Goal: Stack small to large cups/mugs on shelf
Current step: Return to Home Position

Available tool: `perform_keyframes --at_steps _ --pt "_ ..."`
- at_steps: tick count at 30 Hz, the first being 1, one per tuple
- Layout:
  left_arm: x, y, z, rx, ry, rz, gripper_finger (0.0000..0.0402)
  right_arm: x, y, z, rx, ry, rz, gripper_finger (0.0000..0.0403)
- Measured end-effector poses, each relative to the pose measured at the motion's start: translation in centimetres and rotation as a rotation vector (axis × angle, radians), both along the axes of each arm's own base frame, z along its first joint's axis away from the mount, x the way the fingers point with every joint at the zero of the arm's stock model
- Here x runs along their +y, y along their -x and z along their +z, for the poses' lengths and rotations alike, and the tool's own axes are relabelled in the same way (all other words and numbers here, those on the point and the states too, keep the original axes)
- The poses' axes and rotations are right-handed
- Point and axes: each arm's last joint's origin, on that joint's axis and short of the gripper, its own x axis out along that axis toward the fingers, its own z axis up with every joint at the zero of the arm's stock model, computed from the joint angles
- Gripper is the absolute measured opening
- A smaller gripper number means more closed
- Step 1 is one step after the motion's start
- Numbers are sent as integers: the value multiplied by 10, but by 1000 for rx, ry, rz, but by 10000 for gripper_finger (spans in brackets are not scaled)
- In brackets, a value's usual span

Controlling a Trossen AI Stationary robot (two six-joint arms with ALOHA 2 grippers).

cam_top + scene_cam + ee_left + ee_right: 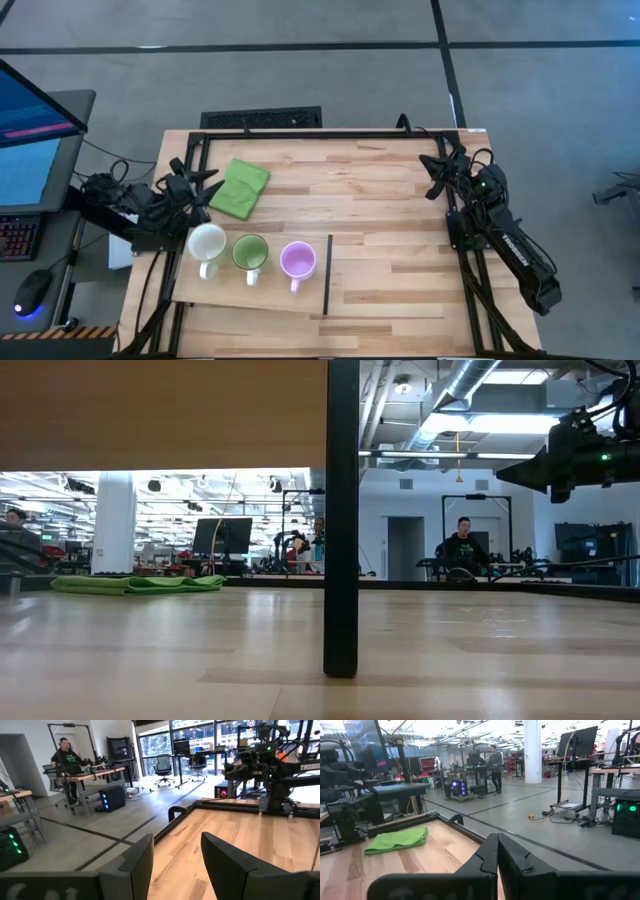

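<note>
Three mugs stand upright in a row on the shelf, a pale board with a dark strip along its right edge. From left to right they are a white mug, a green mug and a light purple mug. Their handles point toward the near edge. My left gripper is open and empty at the table's left edge, just beyond the white mug; its fingers stand apart. My right gripper is shut and empty at the far right.
A folded green cloth lies at the far left of the table, beside my left gripper, and also shows in the low view. In the low view the shelf's dark strip stands upright on the table. Bare tabletop lies between the arms.
</note>
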Motion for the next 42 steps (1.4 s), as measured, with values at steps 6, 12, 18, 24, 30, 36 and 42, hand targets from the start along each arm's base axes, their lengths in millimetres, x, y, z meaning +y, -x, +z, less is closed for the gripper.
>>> perform_keyframes --at_steps 6,12,18,24,30,36,42 --pt "2 4 9 -81 85 -1 158 0 0 0 0 0 0 31" --pt "2 4 7 -79 99 10 158 0 0 0 0 0 0 29" --pt "3 4 5 -79 116 47 158 0 0 0 0 0 0 31" --pt "2 4 5 -66 99 34 158 0 0 0 0 0 0 30" --pt "4 2 6 -53 75 -35 158 0 0 0 0 0 0 29" --pt "11 0 11 -92 45 -57 158 0 0 0 0 0 0 31" --pt "19 1 12 -101 42 -26 158 0 0 0 0 0 0 29"
